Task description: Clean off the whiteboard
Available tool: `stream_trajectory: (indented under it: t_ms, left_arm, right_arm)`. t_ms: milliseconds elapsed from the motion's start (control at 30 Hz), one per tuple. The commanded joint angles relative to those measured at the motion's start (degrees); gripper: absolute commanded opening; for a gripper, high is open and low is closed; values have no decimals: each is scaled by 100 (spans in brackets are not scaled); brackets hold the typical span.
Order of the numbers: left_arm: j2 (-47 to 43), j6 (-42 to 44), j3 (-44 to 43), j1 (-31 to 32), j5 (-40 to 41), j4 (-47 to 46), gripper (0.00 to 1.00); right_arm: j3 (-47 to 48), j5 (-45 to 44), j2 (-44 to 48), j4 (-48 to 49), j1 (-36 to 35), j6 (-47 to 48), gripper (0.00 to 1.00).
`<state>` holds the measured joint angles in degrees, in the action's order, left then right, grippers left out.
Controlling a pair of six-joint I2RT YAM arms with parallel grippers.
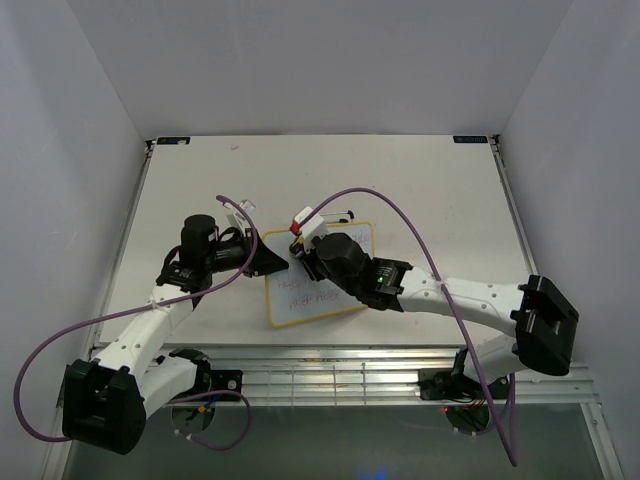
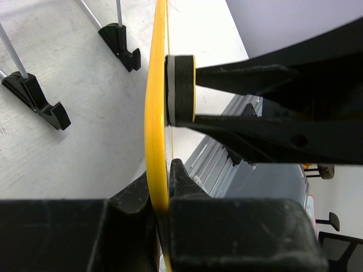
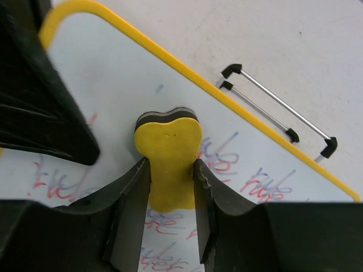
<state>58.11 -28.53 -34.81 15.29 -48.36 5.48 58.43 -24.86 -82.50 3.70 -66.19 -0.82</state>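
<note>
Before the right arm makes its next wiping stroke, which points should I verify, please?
1. Left gripper clamped on the whiteboard edge: ok.
2. Right gripper holding the yellow sponge eraser: ok.
3. Eraser pressed flat against the board: ok, seen in the left wrist view.
4. Board fully erased: not ok, pink-red handwriting shows.
5. Wire stand out of the eraser's way: ok, it lies beyond the board's edge.
6. Board's far side resting on the table: cannot tell.

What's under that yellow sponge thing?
The small white rectangular whiteboard with a yellow frame, with pink and blue handwriting on either side of the yellow sponge eraser. Whatever lies directly beneath the eraser is covered.
</note>
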Motion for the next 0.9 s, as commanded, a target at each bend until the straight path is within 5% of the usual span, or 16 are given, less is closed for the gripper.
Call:
stream_trajectory:
  t_ms: [0,533,867]
  left_arm:
    - [-265,-135,-193,115,-1132,-908,0]
    - [-273,-144,-132,115,-1255,-952,0]
    - [-353,-214,-96,123,-1255,-1030,0]
  right_arm:
    - [-271,-317,-30,-660,291,-120,8]
    - [1573,659,-917,-89,-262,-393,8]
    - [136,825,-329,-256,764,-955,8]
